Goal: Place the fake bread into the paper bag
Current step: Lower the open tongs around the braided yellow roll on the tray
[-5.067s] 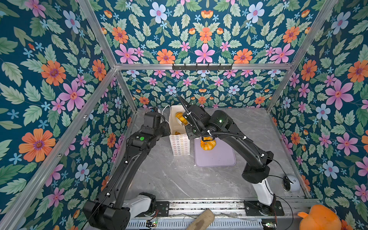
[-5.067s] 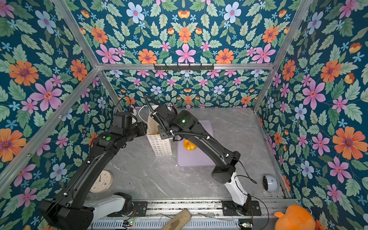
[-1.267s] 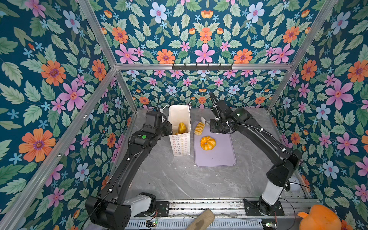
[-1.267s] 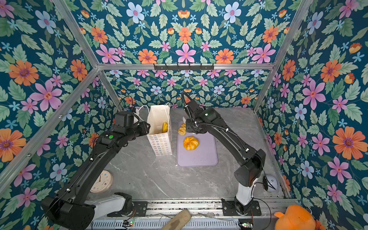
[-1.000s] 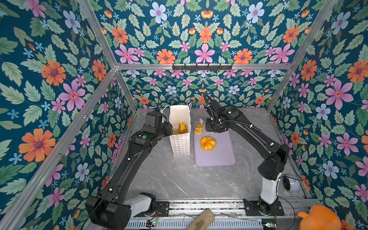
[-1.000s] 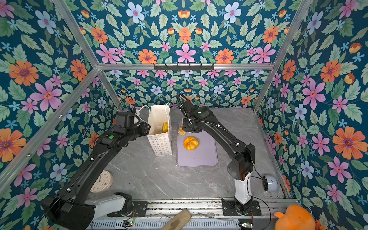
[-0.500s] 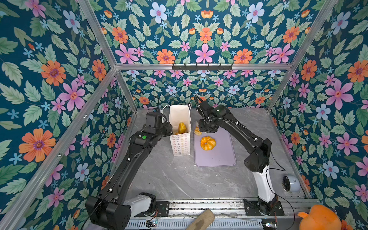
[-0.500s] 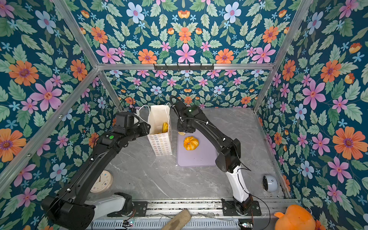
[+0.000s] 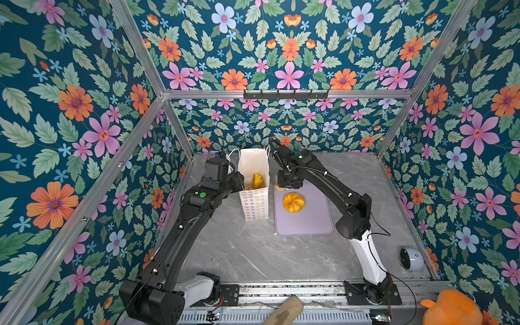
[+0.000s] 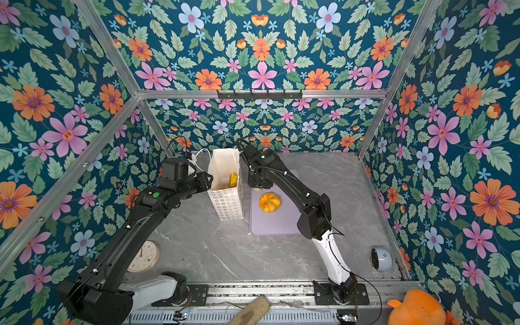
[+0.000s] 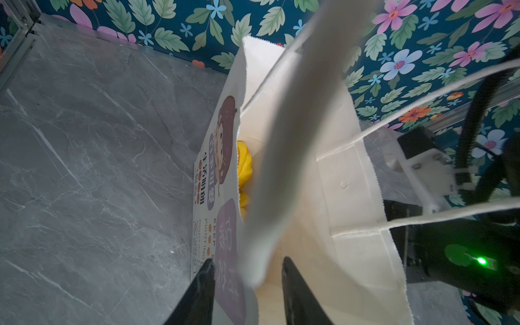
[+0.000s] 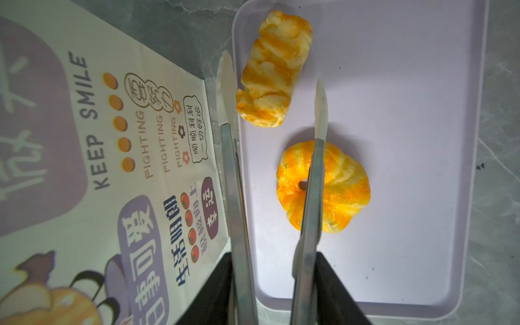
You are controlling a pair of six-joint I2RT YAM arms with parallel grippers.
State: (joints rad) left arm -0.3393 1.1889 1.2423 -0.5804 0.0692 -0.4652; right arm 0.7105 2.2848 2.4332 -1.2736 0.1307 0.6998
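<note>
1. Grey marbled tabletop [image 9: 247,253] enclosed by floral walls [image 9: 281,56] forms the work area.
2. Handling of the fake bread (judged): glossy moulded toys, probably light, firm-skinned and slick, so narrow blades may squeeze a piece out sideways.
3. Grasp points (judged): take the segmented loaf [image 12: 274,70] across its short width at mid-length, and the ring bun [image 12: 343,191] across its outer rim.
4. Location: both lie apart on the lilac tray [image 12: 408,140], with the loaf at the tray edge just beside the paper bag [image 9: 254,204].
5. Count: two pieces on the tray; at least one pastry [image 9: 256,180] in the bag, others there hidden; one bag; one tray.
6. State of right gripper [image 12: 272,67]: long metal blades [image 12: 233,168] spread either side of the loaf, pinching nothing.
7. State of left gripper [image 11: 247,260]: fingers spread, astride the bag's side wall near the rim.
</note>
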